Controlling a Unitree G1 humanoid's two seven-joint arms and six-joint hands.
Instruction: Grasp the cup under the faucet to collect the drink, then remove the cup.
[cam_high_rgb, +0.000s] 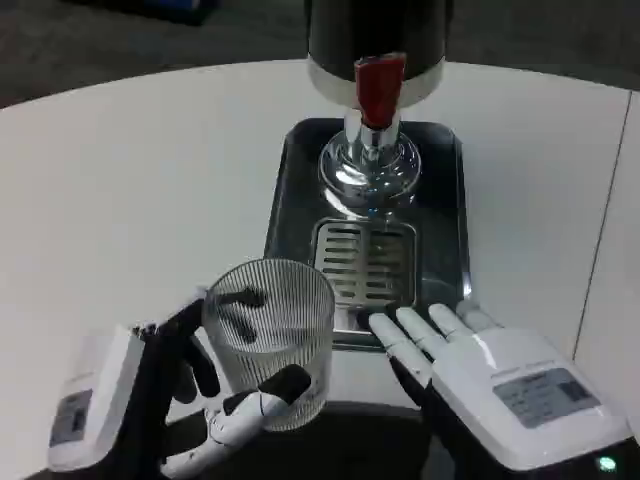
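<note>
Black-and-white fingers (262, 402) of the left hand (150, 400) wrap a ribbed clear cup (270, 335), thumb across its near wall and the other fingers showing through the glass on the far side. The cup, which looks empty, sits low in the head view, just off the near-left corner of the dark metal drip tray (285, 190) and well short of the chrome faucet (368, 165) with its red lever (379, 88). The right hand (480, 375) hovers beside it, fingers spread and holding nothing, tips at the tray's near edge. The grasp appears made; collecting has not begun. The next move likely calls for carrying the cup forward over the slotted grate (365, 262), under the spout. Small labels on the hands' white backs are too blurred to read against the white surface (120, 170).
</note>
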